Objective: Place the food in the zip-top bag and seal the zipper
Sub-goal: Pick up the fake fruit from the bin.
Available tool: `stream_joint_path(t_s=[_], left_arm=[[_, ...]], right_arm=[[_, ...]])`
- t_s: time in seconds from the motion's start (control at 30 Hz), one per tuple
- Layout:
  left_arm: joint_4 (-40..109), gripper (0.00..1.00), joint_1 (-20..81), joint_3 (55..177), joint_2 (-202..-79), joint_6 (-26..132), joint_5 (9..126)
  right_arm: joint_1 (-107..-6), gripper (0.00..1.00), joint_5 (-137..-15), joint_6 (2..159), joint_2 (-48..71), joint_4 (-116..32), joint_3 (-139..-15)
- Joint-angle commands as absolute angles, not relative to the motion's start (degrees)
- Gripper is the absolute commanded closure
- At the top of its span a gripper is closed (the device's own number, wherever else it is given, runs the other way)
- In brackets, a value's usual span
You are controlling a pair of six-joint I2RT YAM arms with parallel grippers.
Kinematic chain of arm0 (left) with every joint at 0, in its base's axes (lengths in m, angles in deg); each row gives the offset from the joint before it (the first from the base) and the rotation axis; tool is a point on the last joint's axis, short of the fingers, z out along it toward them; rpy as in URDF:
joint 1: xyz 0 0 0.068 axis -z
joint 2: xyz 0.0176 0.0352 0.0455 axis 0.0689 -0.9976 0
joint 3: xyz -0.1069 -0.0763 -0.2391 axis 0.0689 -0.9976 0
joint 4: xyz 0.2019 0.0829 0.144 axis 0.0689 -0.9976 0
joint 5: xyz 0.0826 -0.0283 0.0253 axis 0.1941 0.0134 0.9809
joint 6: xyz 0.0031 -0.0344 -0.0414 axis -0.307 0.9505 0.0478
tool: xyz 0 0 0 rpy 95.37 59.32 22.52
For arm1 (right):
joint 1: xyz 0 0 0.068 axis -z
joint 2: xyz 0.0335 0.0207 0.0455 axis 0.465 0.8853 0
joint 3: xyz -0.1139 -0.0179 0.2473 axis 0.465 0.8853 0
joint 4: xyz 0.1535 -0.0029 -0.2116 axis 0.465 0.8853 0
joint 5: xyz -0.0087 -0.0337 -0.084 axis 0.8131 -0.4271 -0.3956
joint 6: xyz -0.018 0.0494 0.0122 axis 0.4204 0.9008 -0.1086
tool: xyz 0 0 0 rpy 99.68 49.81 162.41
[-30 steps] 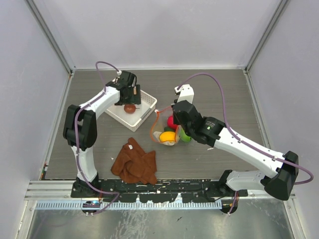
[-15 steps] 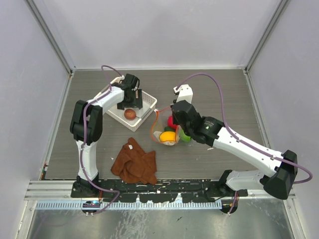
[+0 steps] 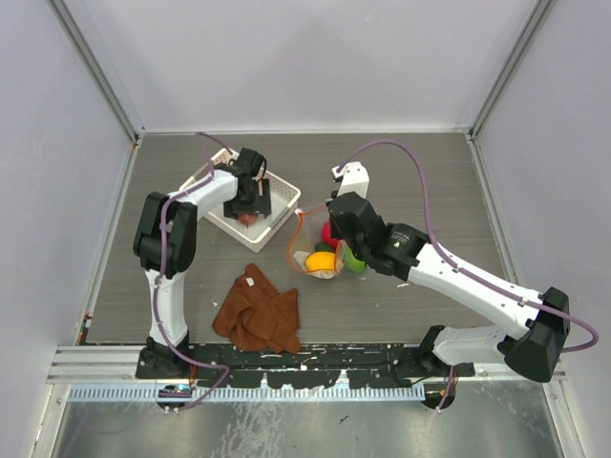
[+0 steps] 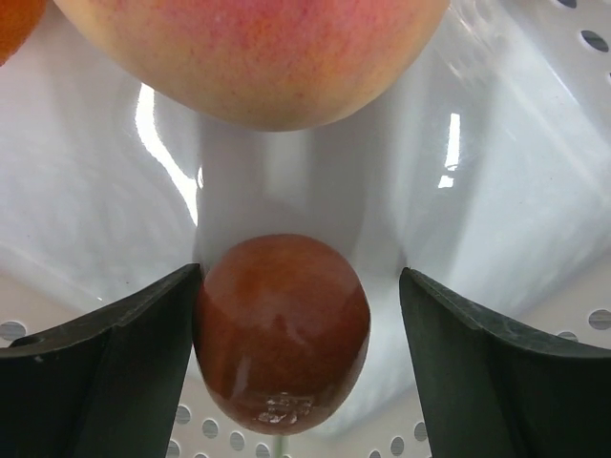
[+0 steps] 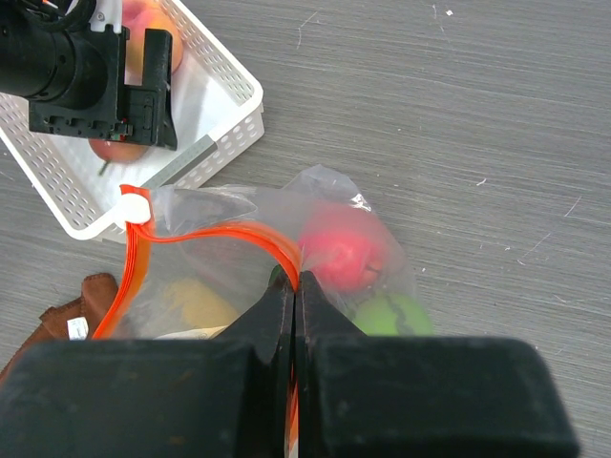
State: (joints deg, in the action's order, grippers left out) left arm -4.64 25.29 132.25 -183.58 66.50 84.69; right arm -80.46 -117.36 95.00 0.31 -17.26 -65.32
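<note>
My left gripper is down inside the white basket, open. In the left wrist view its fingers straddle a red-brown fruit: the left finger is close against it and the right finger stands apart. A peach-pink fruit lies just beyond, with an orange one at the corner. My right gripper is shut on the orange-red zipper of the clear bag and holds its mouth open. Inside the bag are red, bright green and yellow fruits.
A brown cloth lies crumpled near the front left. The bag rests just right of the basket, and its white slider is at the basket's corner. Grey walls enclose the table on three sides.
My left gripper has dropped lower into the basket, over the red-brown fruit. My right arm and the bag have stayed still.
</note>
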Motion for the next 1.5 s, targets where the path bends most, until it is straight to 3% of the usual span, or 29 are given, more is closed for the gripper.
stream_joint_path(t_s=[0.0,0.23,0.47,0.57,1.47], left_arm=[[-3.45,0.16,25.05,133.34,-181.36,66.82,84.2],[-3.06,0.23,25.04,133.52,-181.69,66.38,83.46],[-1.84,0.51,25.38,131.64,-178.5,65.32,82.93],[-1.46,0.57,25.84,130.61,-175.75,65.07,82.59],[10.95,0.66,38.53,108.08,-133.11,70.71,75.57]], right_arm=[[-80.27,0.99,-117.75,95.37,-0.06,-20.28,-65.63],[-80.27,0.99,-117.49,95.45,0.31,-20.19,-65.88],[-80.22,0.99,-117.49,95.63,-0.05,-20.11,-65.85],[-80.27,0.99,-117.4,95.72,-0.13,-20.04,-65.97],[-80.27,0.99,-117.06,96.47,-0.93,-20.37,-66.07]])
